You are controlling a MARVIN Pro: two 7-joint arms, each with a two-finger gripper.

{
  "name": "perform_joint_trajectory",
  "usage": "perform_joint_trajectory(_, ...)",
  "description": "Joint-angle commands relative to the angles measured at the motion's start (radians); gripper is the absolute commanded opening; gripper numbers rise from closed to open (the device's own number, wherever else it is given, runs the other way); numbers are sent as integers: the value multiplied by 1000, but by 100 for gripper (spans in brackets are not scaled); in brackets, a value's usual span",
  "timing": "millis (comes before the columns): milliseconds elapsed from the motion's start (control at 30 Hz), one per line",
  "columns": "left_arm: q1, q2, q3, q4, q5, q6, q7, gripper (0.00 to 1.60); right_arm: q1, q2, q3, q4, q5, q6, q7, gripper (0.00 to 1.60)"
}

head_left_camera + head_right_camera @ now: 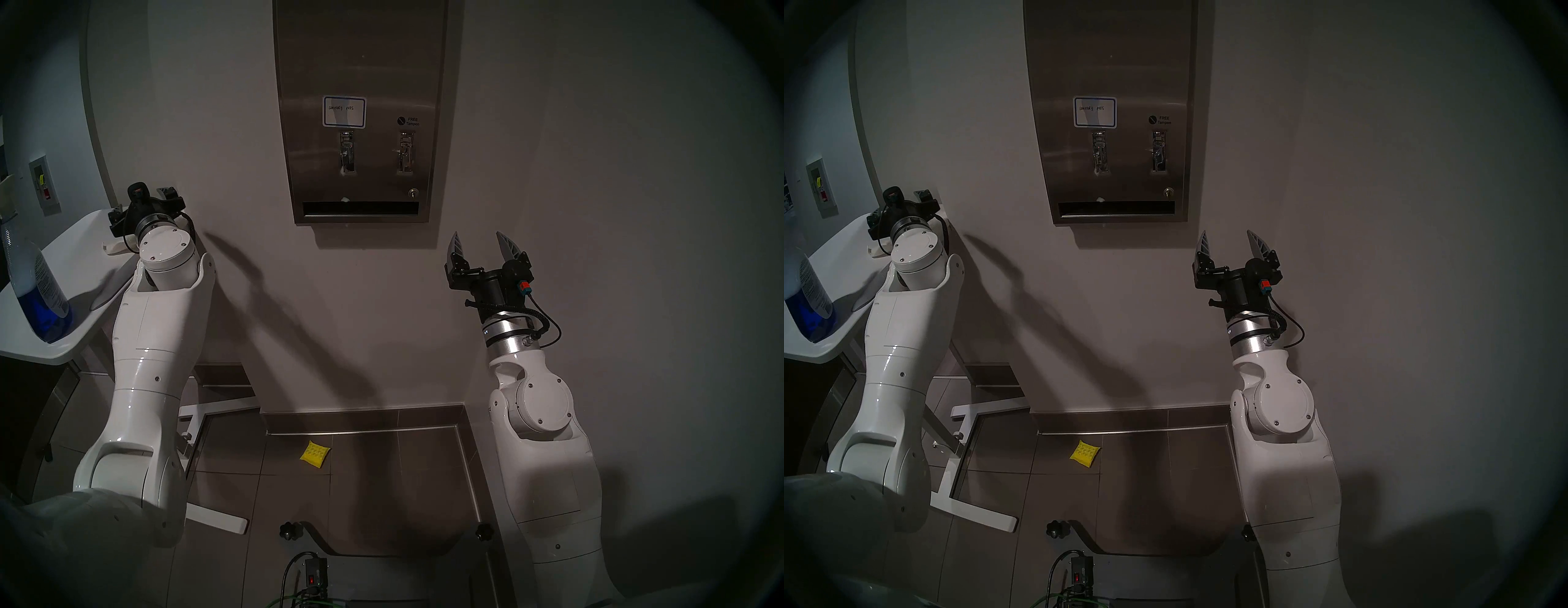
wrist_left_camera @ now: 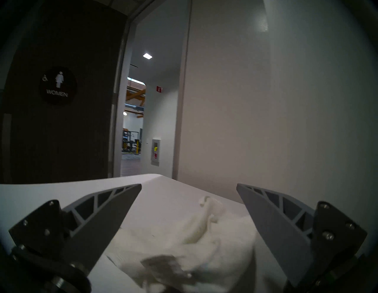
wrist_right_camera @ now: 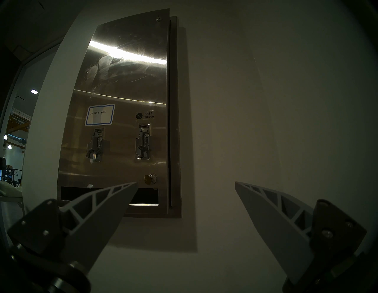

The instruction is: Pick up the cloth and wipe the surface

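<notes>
The off-white cloth (image 2: pixel 204 241) lies crumpled on the white tabletop (image 2: pixel 163 196), its small tag sticking up at the far end. My left gripper (image 2: pixel 189 185) is open low over the cloth, one finger on each side, and it holds nothing. In the head view only an edge of the cloth (image 1: pixel 113 249) shows beside the left gripper (image 1: pixel 142 203). The stainless-steel dispenser front (image 1: pixel 360 63) hangs on the wall, with a blue-bordered label (image 1: pixel 343 111), two chrome levers and a dark slot (image 1: pixel 360 208). My right gripper (image 1: pixel 477 234) is open and empty, below and right of the dispenser (image 3: pixel 126 81).
A spray bottle with blue liquid (image 1: pixel 36 280) stands on the table's near end (image 1: pixel 63 339). A small yellow quilted pad (image 1: pixel 315 454) lies on the tiled floor. The table's white legs (image 1: pixel 212 407) stand by my left arm. An open doorway (image 2: pixel 133 122) lies beyond the table.
</notes>
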Motion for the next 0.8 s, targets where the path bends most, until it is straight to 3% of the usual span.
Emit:
perform_joint_trajectory(0, 56, 43, -40, -129, -80, 57, -108, 160, 22, 2, 0, -34, 0, -11, 2, 160)
perform_joint_trajectory(333, 146, 91, -50, -217, -206, 172, -267, 160, 22, 2, 0, -35, -1, -11, 2, 160)
perform_joint_trajectory(367, 169, 96, -63, -252, -230, 198, -310, 160, 22, 2, -1, -35, 0, -12, 2, 160)
perform_joint_trajectory(400, 154, 105, -51, -225, -248, 200, -289, 160, 22, 1, 0, -35, -1, -12, 2, 160)
perform_joint_trajectory(533, 191, 140, -59, -276, -321, 266, -364, 160, 22, 2, 0, -37, -1, -12, 2, 160)
perform_joint_trajectory(567, 220, 164, -64, -310, -357, 301, -414, 160, 22, 2, 0, -38, -1, -12, 2, 160)
perform_joint_trajectory(700, 243, 190, -48, -318, -378, 302, -441, 160, 21, 2, 0, -40, -1, -12, 3, 160)
perform_joint_trajectory(767, 249, 167, -65, -276, -358, 249, -492, 160, 20, 3, 0, -43, -1, -12, 3, 160)
